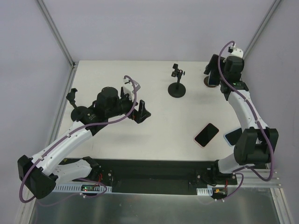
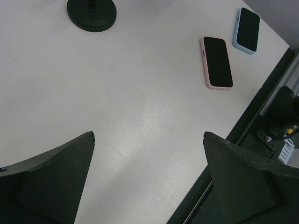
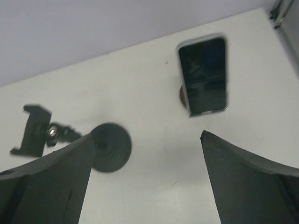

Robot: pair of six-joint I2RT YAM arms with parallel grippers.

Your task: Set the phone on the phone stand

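A phone in a pink case (image 1: pixel 206 135) lies face up on the table near the front right; it also shows in the left wrist view (image 2: pixel 217 62). A phone in a pale blue case (image 2: pixel 246 30) lies just right of it, partly under the right arm in the top view (image 1: pixel 231 137). A black phone stand (image 1: pixel 177 87) with a round base and an empty clamp stands at the back centre, and also shows in the right wrist view (image 3: pixel 110 147). My left gripper (image 1: pixel 140 112) (image 2: pixel 149 135) is open and empty over bare table. My right gripper (image 1: pixel 211 70) (image 3: pixel 147 135) is open and empty at the back right.
Another phone (image 3: pixel 203 77) stands upright on a small stand at the back right, just ahead of my right gripper. Another black stand (image 1: pixel 77 111) is at the left edge. The stand's base (image 2: pixel 92 14) is beside the left arm. A black rail (image 1: pixel 154 170) runs along the front edge.
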